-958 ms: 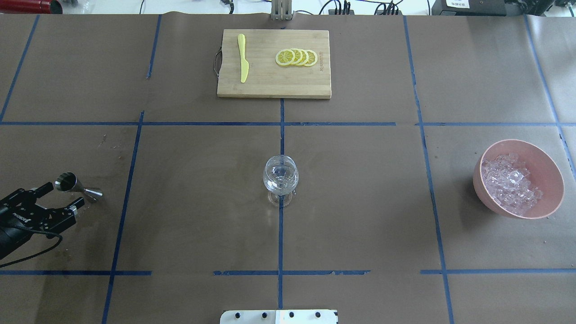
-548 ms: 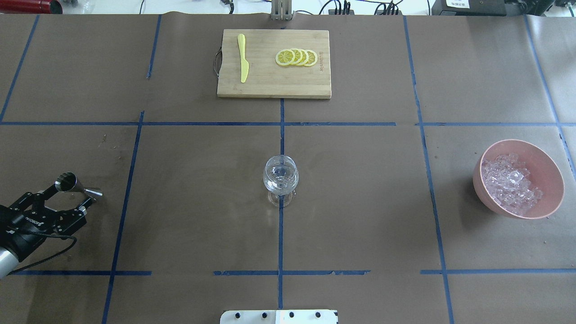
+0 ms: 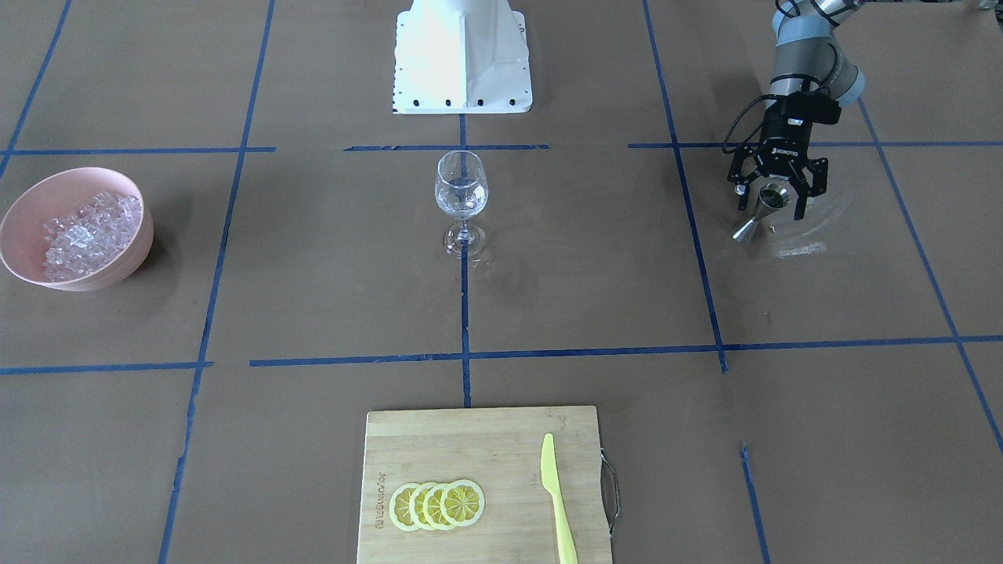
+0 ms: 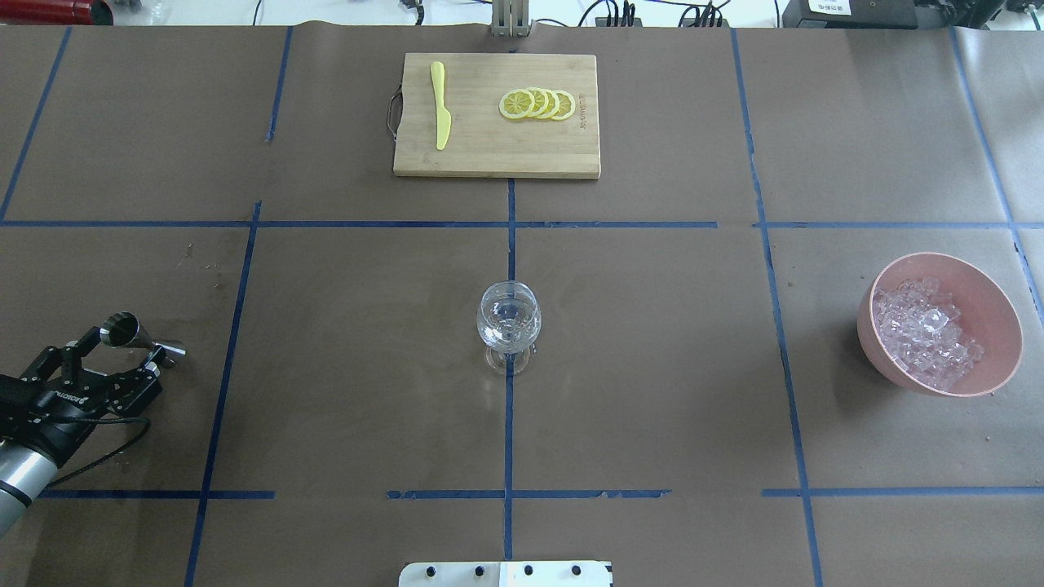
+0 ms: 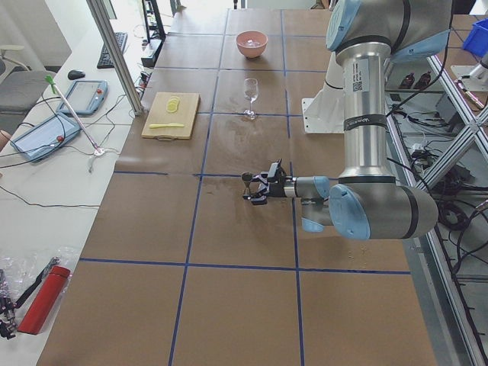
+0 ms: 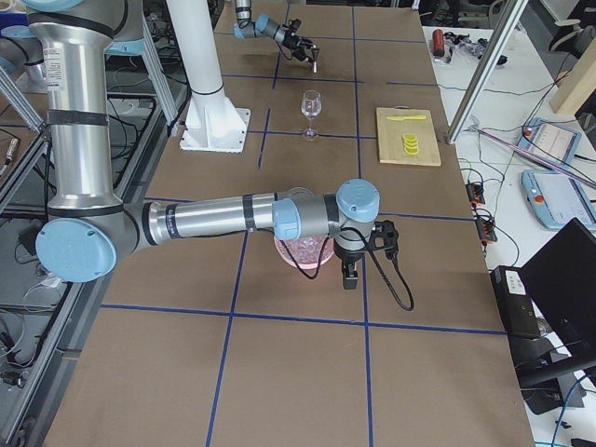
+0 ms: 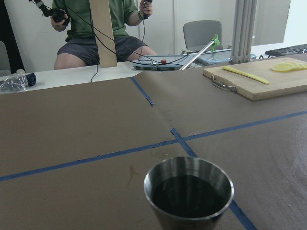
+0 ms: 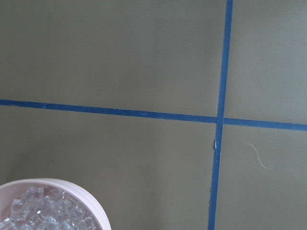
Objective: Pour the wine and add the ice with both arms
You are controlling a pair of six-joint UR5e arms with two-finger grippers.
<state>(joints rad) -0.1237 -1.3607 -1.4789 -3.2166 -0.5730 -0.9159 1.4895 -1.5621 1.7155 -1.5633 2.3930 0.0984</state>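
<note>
Table (image 4: 636,391) as I see it from the console: the right arm (image 6: 214,219) appears only in the right-side view, with the right gripper (image 6: 349,279) near the pink bowl (image 4: 995,318) — its jaws I cannot tell. The left gripper (image 3: 770,210) straddles the steel jigger (image 3: 774,196), jaws apart; only the wrist camera shows dark liquid inside. Ice (image 4: 926,338) lies heaped in the bowl.

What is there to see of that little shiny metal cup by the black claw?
It is a steel jigger: shiny, hourglass-shaped, a wide cup above a smaller cone. It stands upright on the brown table, on the robot's left side, holding what looks like dark liquid. The left gripper has its open fingers on either side of it; contact cannot be judged.
</note>
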